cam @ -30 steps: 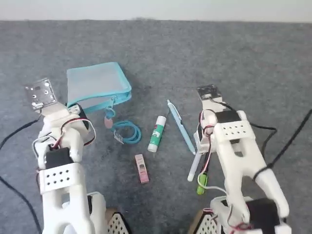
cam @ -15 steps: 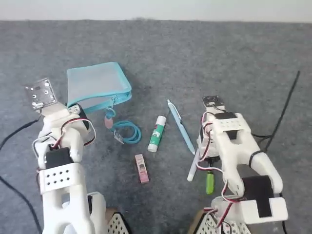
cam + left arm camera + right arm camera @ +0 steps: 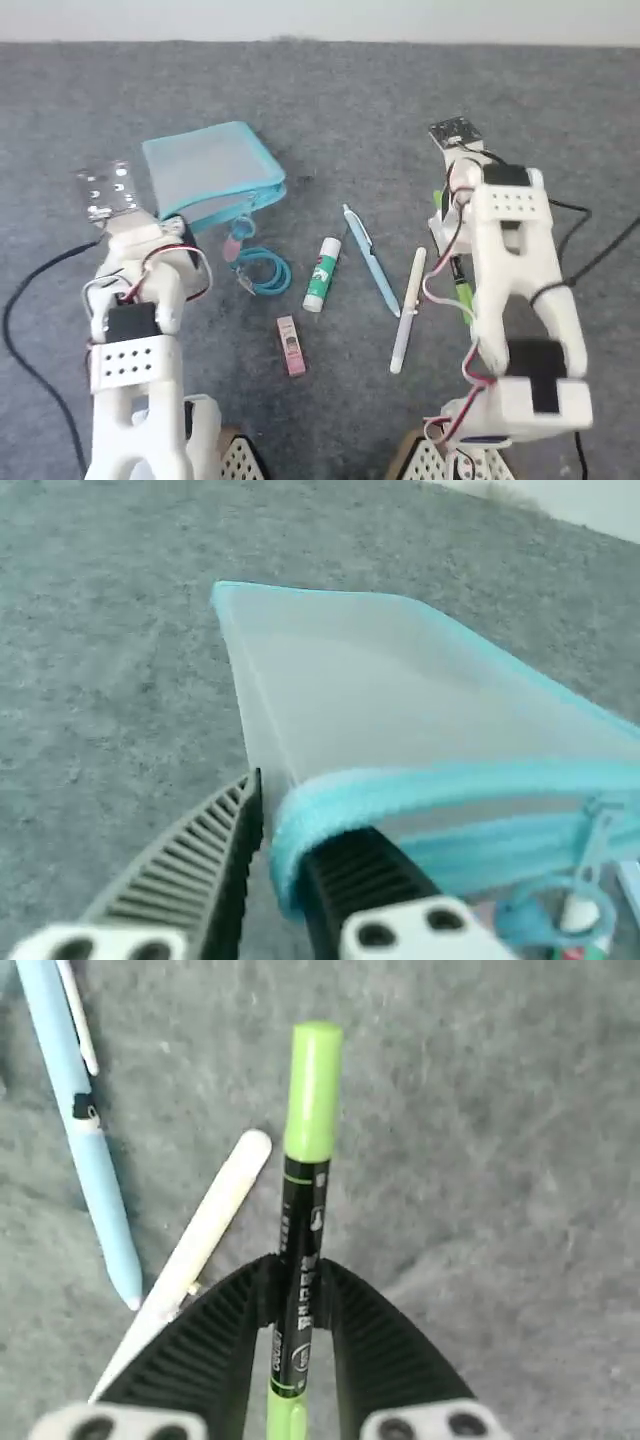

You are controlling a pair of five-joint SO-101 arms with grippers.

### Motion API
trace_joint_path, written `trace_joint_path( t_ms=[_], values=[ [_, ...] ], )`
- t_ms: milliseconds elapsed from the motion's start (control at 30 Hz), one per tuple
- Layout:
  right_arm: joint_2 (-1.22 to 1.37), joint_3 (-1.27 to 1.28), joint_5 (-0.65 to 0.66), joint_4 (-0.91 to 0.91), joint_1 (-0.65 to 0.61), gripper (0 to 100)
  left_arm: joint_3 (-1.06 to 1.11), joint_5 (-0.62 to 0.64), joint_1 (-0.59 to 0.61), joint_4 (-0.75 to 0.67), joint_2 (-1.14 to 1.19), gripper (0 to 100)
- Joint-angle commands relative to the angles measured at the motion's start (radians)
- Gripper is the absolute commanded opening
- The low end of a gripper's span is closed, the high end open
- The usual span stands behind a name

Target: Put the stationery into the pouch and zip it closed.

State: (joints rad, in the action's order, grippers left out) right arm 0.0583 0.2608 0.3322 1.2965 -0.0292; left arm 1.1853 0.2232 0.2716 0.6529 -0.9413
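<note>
I'm holding the green marker (image 3: 312, 1090) clamped in my right claw (image 3: 297, 1275) and pinching the pouch (image 3: 400, 710) rim with my left claw (image 3: 285, 825), so nothing's going in yet: blue pen (image 3: 85, 1140) and white pen (image 3: 205, 1220) just beside the right claw, glue stick (image 3: 322, 273), eraser (image 3: 290, 345) and zipping all waiting.

Green marker (image 3: 300, 1210): tail end, back between my right jaws, cut off at the edge. Pouch (image 3: 400, 700): zip end, sideways from my left jaws, cut off.
</note>
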Motion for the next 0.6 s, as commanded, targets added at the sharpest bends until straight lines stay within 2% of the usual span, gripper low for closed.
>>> trace_joint_path(
  t_ms=[0, 200, 400, 567],
  values=[
    [0.053, -0.052, 0.051, 0.004, -0.031, 0.7, -0.013, -0.052, -0.155, 0.071, -0.018, 1],
    [0.125, 0.021, 0.051, -0.104, -0.051, 0.7, -0.025, -0.063, -0.331, 0.086, -0.015, 1],
    [0.134, 0.041, 0.054, -0.101, -0.059, 2.1, -0.033, -0.055, -0.348, 0.08, -0.011, 1],
    [0.128, 0.041, 0.055, -0.035, -0.054, 13.4, -0.031, -0.014, -0.348, 0.06, -0.009, 1]
  ],
)
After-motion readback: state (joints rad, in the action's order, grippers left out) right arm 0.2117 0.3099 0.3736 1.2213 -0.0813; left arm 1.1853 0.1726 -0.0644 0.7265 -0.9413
